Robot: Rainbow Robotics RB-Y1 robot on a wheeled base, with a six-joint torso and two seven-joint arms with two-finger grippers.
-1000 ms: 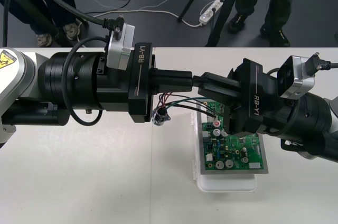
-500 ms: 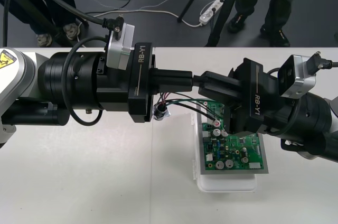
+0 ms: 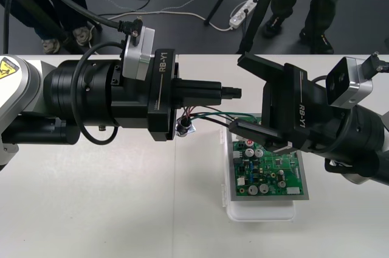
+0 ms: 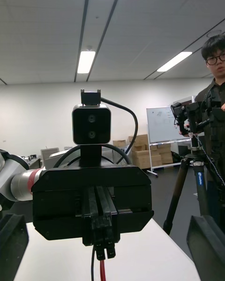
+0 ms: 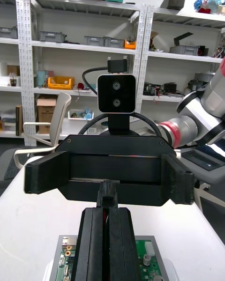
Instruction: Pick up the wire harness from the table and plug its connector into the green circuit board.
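A: Any lettering?
B: Reads "RB-Y1" in white along the left gripper and again along the right gripper; carries a yellow warning sticker far back on the left arm, too cropped to read.
A: Closed or open?
B: Clamped tight on the left, pinching the wire harness by a black connector — seen from the right wrist sticking out of the tips, with black and red wires hanging below. Spread wide on the right, gripping nothing, with one finger either side of the left's tips.
A: And the rest of it?
B: Dangling just under the left gripper's body: the round metal socket. From there, strung toward the right gripper's nearer finger, across the edge of the green circuit board. Far end hidden — cannot tell whether seated.
A: Anything extra from the left wrist?
B: Puts the board directly beneath the shut fingertips, on its white base.
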